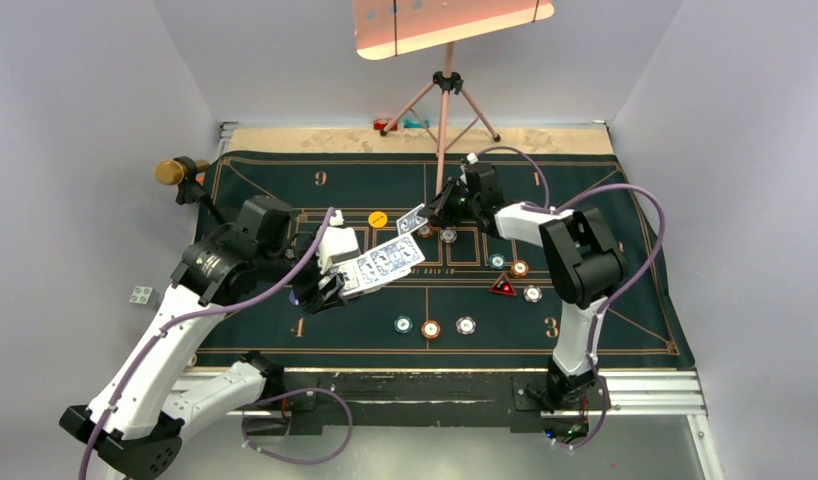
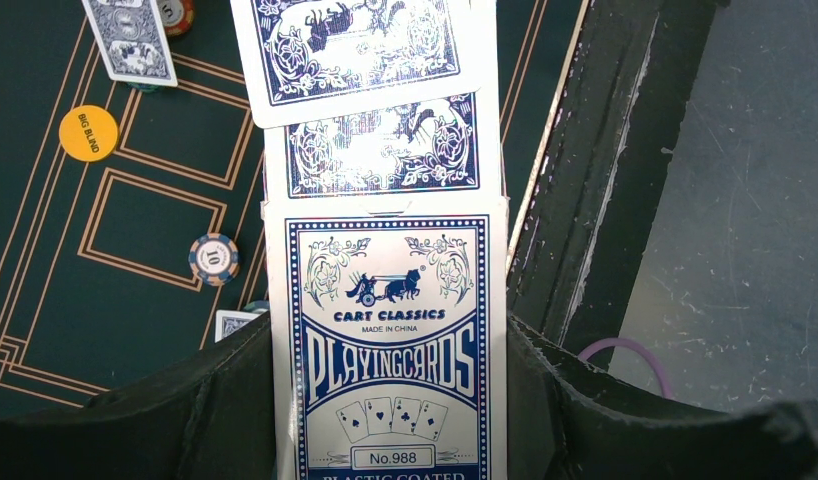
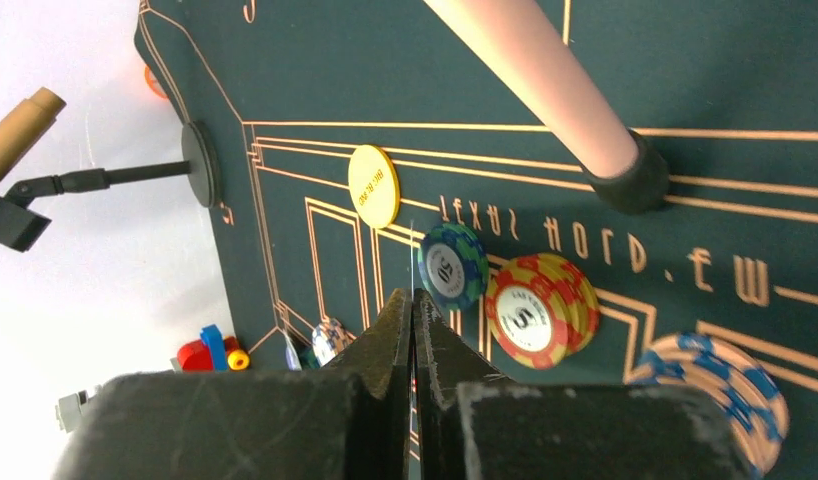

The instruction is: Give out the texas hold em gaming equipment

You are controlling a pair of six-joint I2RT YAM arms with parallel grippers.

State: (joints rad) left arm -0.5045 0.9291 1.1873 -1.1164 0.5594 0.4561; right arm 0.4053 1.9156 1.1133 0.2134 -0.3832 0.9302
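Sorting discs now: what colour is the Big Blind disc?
Yellow-orange with dark lettering. The Big Blind disc shows best in the left wrist view.

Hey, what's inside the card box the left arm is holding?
Two blue-backed cards poke out of the card box's open end, the farther card overlapping the nearer card. Whatever else is inside is hidden by the box's printed front.
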